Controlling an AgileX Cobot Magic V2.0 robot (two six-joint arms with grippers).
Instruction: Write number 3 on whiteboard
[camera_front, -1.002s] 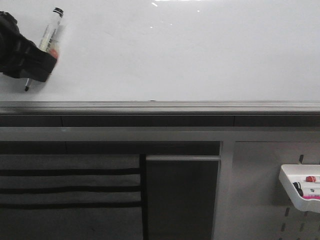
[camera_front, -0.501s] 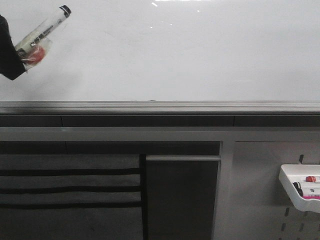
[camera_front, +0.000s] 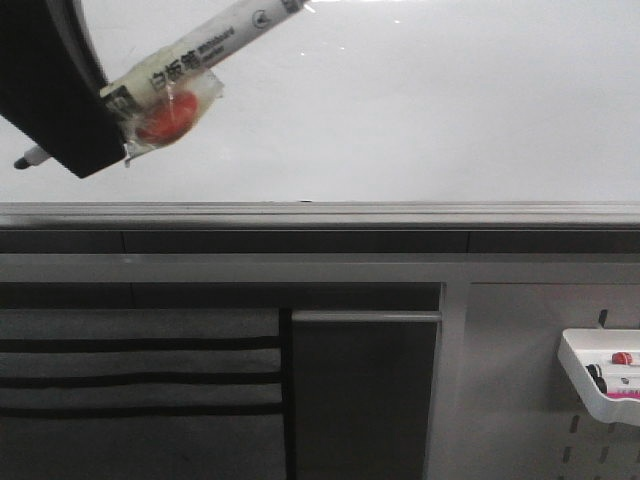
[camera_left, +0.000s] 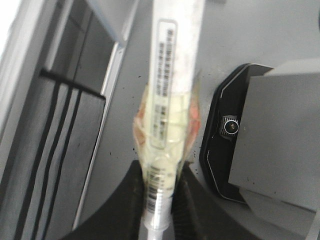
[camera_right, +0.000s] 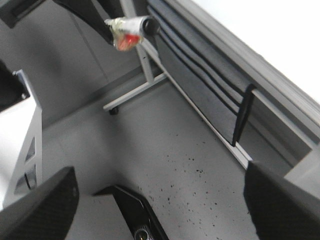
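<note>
The whiteboard (camera_front: 420, 110) fills the upper half of the front view, glossy and bare; the number 3 is out of view. My left gripper (camera_front: 112, 122) hangs at the top left in front of the board, shut on a white marker (camera_front: 205, 42) wrapped in clear tape over a red patch (camera_front: 160, 122). The marker slants, with its dark tip (camera_front: 22, 160) low on the left and its other end up to the right. In the left wrist view the gripper (camera_left: 160, 197) clamps the marker barrel (camera_left: 172, 75). My right gripper (camera_right: 160, 202) is open and holds nothing.
A dark grey rail (camera_front: 320, 215) edges the board's bottom. Below it are grey panels and black straps (camera_front: 140, 378). A small white tray (camera_front: 600, 375) with markers hangs at the lower right. A black camera housing (camera_left: 227, 130) sits on the speckled floor (camera_right: 200, 150).
My left gripper has risen and moved right, closer to the front camera, carrying the marker. The marker now lies flatter, its tip pointing left.
</note>
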